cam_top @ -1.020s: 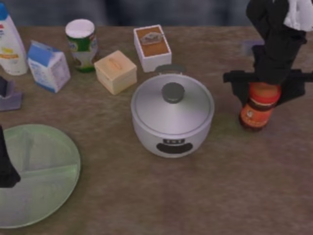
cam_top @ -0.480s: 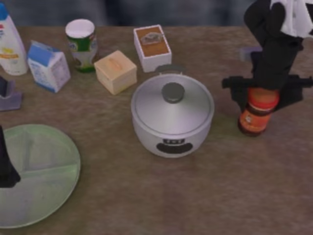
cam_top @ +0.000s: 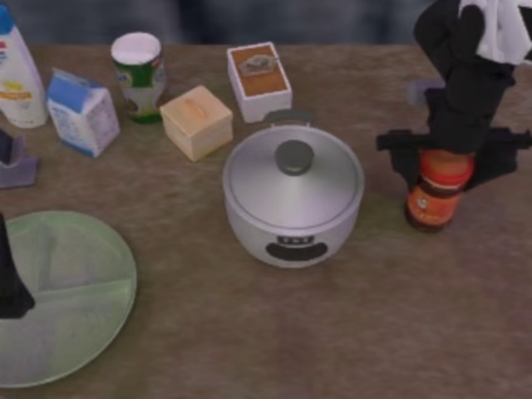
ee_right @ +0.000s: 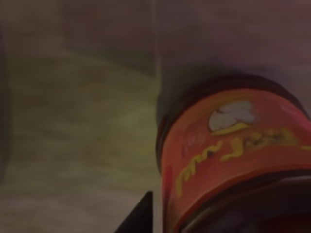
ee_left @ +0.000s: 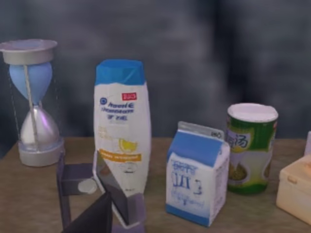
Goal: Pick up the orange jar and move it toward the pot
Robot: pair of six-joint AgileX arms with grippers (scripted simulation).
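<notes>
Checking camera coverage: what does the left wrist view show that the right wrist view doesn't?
Left wrist only: hourglass, shampoo bottle, milk carton, green-labelled can, edge of a cream box.
Right wrist only: the orange jar, close up, filling the lower right of the frame.
Both: the brown table, nothing else. Neither shows the pot.

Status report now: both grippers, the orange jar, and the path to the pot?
Right gripper around the orange jar, grip unconfirmed. Left gripper parked over the green plate. Pot left of jar; bare table between.
</notes>
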